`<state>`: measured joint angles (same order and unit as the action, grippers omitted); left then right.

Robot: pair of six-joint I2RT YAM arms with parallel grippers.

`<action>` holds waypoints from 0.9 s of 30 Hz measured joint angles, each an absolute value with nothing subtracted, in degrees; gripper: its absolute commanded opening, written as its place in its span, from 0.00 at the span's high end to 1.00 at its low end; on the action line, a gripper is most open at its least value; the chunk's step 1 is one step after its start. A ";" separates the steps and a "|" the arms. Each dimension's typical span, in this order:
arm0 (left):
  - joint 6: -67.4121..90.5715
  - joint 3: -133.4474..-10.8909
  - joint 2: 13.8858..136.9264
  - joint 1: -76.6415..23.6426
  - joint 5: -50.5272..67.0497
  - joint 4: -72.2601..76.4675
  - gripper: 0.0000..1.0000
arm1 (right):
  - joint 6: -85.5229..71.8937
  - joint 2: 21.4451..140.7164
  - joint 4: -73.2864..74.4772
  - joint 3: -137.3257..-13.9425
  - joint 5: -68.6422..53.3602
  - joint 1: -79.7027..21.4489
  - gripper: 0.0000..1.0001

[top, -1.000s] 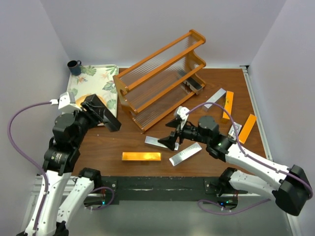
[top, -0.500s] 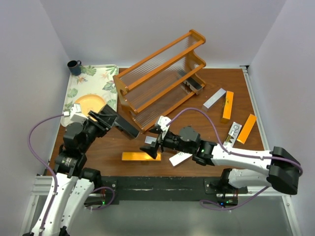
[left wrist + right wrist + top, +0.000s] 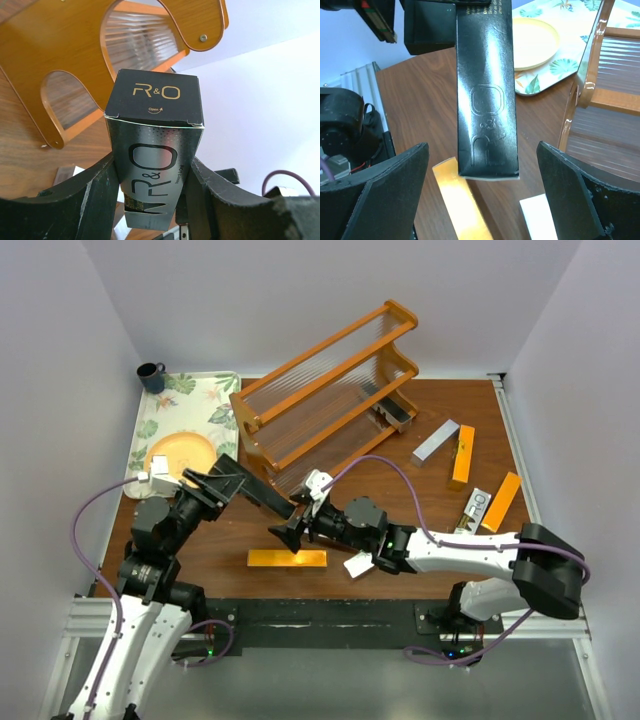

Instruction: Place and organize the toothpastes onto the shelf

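From the top camera, the left tool [image 3: 232, 485] is clamped on a dark grey toothpaste carton [image 3: 266, 498], holding it above the counter [image 3: 225, 540] with its free end toward the right arm, while the right tool [image 3: 288, 528] is spread wide at that end. An orange-gold carton [image 3: 288, 558] lies flat just below them, a silver carton [image 3: 435, 440] and two more orange ones lie scattered at the right, and the shelf [image 3: 330, 400] stands diagonally at the back with a greyish carton [image 3: 400, 412] at the right end of its lowest tier. A second ago the left tool held its carton back beside the floral tray [image 3: 190, 405] and the right tool hung farther right over silver cartons; both have swung together since. The left wrist camera shows both fingers pressed on the carton's long sides, its "R&O" end flap facing the shelf's rounded end panel. The right wrist camera shows the carton's end between the parted fingers [image 3: 385, 200], with a clear gap on each side, above brown wood, a yellow plate [image 3: 532, 42] on the tray beyond, and pale lavender walls [image 3: 300, 300] around
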<state>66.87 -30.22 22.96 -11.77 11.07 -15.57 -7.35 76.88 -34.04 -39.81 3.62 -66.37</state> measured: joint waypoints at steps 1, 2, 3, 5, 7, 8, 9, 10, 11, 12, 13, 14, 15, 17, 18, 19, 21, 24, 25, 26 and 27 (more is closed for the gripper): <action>67.13 -29.95 22.90 -11.79 11.40 -15.16 0.99 | -7.51 77.30 -34.33 -39.92 3.81 -66.37 0.15; 67.44 -29.67 22.90 -11.84 11.75 -14.63 0.99 | -7.62 77.62 -34.48 -40.01 3.97 -66.37 0.19; 67.88 -29.30 22.85 -11.90 12.01 -14.06 0.99 | -7.75 77.84 -34.59 -40.01 4.01 -66.37 0.22; 68.42 -28.56 22.81 -12.12 12.43 -13.43 0.99 | -7.94 78.19 -34.85 -40.12 3.99 -66.37 0.32; 68.62 -27.73 22.59 -12.19 12.86 -12.91 0.98 | -8.10 78.43 -35.09 -40.27 3.97 -66.37 0.39; 68.84 -27.33 22.39 -12.19 12.95 -12.84 0.97 | -8.19 78.43 -35.20 -40.27 3.99 -66.37 0.45; 69.01 -26.98 22.24 -12.19 13.08 -12.82 0.96 | -8.29 78.43 -35.33 -40.27 3.99 -66.37 0.48; 69.36 -26.63 22.13 -12.19 13.21 -12.67 0.95 | -8.27 78.43 -35.44 -40.27 3.99 -66.37 0.51; 69.58 -26.26 22.00 -12.21 13.37 -12.45 0.95 | -8.32 78.43 -35.44 -40.27 4.03 -66.37 0.57; 69.84 -26.02 21.96 -12.21 13.50 -12.34 0.93 | -8.38 78.43 -35.40 -40.27 4.21 -66.37 0.60; 70.04 -25.76 21.85 -12.19 13.47 -12.05 0.92 | -8.23 78.43 -35.31 -40.27 4.45 -66.35 0.62; 70.13 -25.65 21.85 -12.19 13.50 -11.92 0.91 | -8.21 78.43 -35.20 -40.27 4.62 -66.35 0.65; 70.15 -25.58 21.85 -12.19 13.50 -11.73 0.89 | -8.14 78.43 -35.18 -40.27 4.80 -66.37 0.68; 70.13 -25.58 21.85 -12.19 13.50 -11.62 0.82 | -7.99 78.43 -35.18 -40.27 4.80 -66.37 0.78; 70.13 -25.58 21.85 -12.19 13.50 -11.60 0.75 | -7.92 78.43 -35.18 -40.27 4.82 -66.37 0.78; 70.13 -25.58 21.85 -12.19 13.50 -11.62 0.61 | -7.88 78.43 -35.16 -40.27 4.82 -66.37 0.79; 70.06 -25.58 21.85 -12.19 13.50 -11.62 0.41 | -7.77 78.43 -35.05 -40.29 4.82 -66.37 0.79; 69.69 -25.58 21.85 -12.19 13.47 -11.55 0.10 | -7.49 78.26 -34.15 -40.56 4.82 -66.37 0.79; 69.34 -25.58 21.80 -12.21 13.47 -11.33 0.03 | -7.44 78.13 -33.50 -40.58 4.82 -66.37 0.80; 68.84 -25.67 21.69 -12.25 13.26 -11.31 0.01 | -7.27 77.95 -32.36 -40.58 4.82 -66.37 0.82; 68.12 -25.89 21.63 -12.32 12.97 -11.57 0.00 | -7.01 77.69 -31.14 -40.58 4.84 -66.37 0.83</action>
<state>68.12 -25.89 21.63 -12.32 12.97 -11.57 -7.01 77.69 -31.14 -40.58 4.84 -66.37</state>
